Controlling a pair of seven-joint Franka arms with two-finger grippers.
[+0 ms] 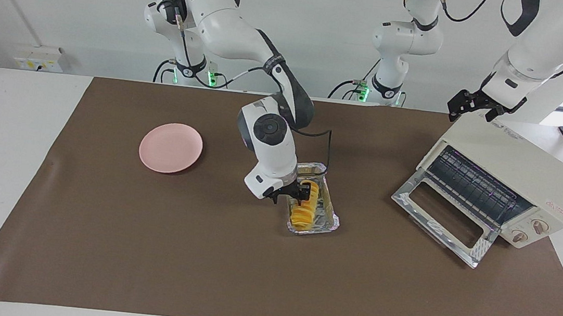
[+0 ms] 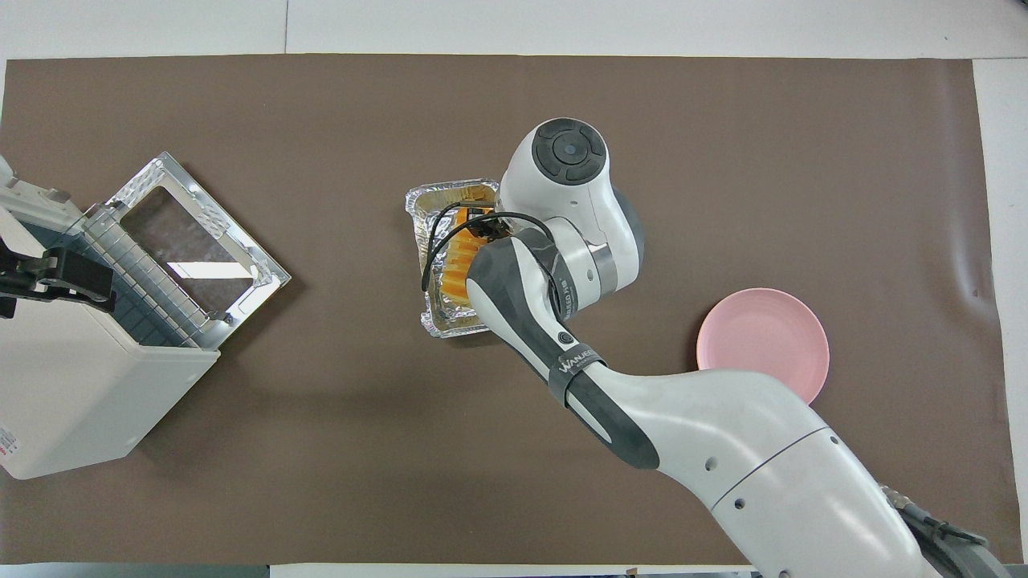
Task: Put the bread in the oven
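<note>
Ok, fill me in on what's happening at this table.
The right gripper is down at the yellow-orange sliced bread loaf, which lies in the crinkled silver foil tray mid-table. Whether it grips the loaf cannot be told. The cream-white toaster oven sits toward the left arm's end of the table, its glass door folded down and its rack bare. The left gripper waits over the oven's top, jaws open. A round pink plate lies unused.

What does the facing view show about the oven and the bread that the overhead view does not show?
Only the facing view shows the faces of the oven's two knobs and the right gripper low at the bread. Only the overhead view shows the pink plate partly covered by the right arm, which also hides that gripper. Both show the oven door open, the bread in the foil tray, and the left gripper over the oven's top.
</note>
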